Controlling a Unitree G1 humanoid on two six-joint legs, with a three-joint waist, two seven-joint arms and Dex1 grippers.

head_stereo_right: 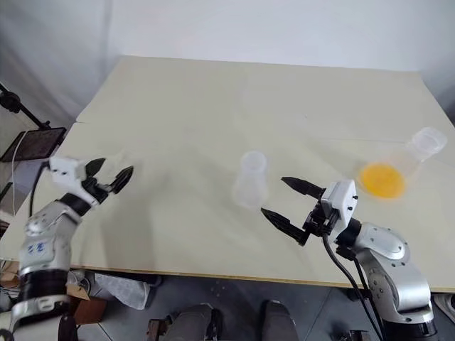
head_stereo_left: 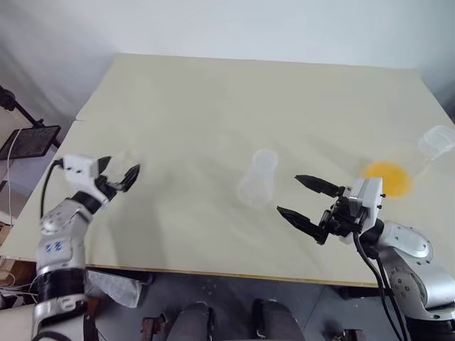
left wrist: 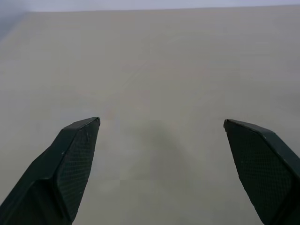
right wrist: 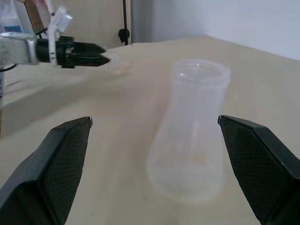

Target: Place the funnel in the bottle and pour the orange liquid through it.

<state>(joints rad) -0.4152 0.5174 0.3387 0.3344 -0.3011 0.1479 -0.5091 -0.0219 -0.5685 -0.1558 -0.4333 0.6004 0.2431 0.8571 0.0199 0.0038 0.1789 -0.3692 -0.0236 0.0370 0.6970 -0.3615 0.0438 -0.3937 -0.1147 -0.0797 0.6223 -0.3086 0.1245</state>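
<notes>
One bottle is seen upright at the middle of the table. One larger flask, holding the orange liquid, stands upright to the bottle's right. One faint funnel is made out well to the bottle's left, just beside the left gripper, whose jaws are spread wide and empty. The right gripper, likewise wide and empty, is held near the bottle's right.
</notes>
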